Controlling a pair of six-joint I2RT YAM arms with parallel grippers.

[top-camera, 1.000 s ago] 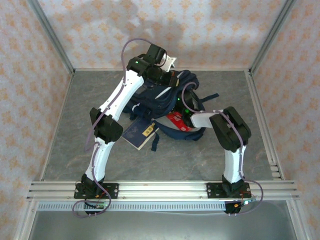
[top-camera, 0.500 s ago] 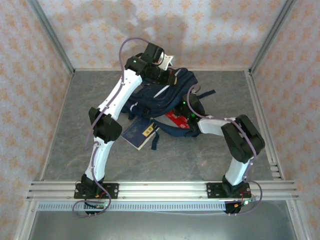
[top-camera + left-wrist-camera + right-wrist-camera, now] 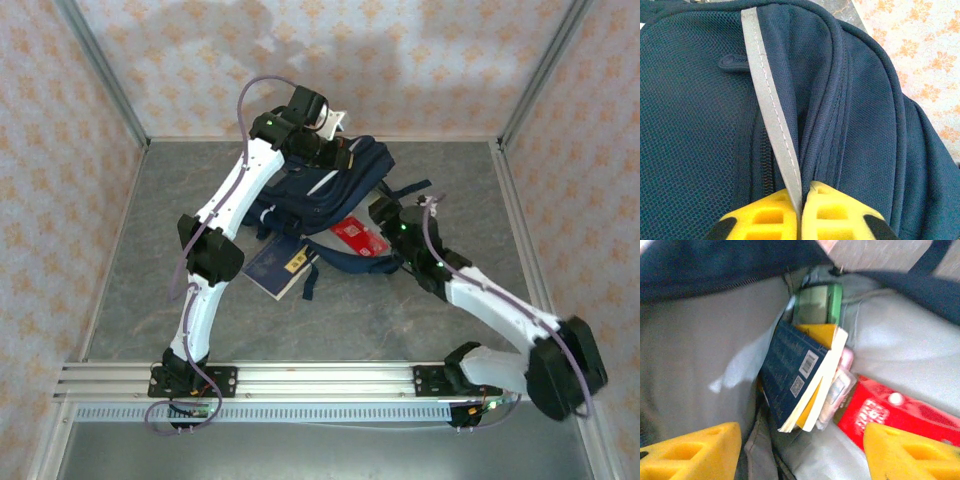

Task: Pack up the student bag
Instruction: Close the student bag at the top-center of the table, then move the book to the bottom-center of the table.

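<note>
At the far middle of the tabletop (image 3: 140,260), your student bag (image 3: 310,190) lies with its mouth gaping. Your left pincer (image 3: 801,200) is pressed together on the bag's grey stripe (image 3: 765,100). Your right pincer (image 3: 800,447) hangs spread at the opening, holding nothing. Inside, against the pale lining, you've got a navy book (image 3: 792,372), a green item (image 3: 817,304), a pink item (image 3: 844,360), and a red box (image 3: 890,412) near the lip. One blue booklet (image 3: 275,268) lies outside on the tabletop, so I'd say you're well along, not done.
</note>
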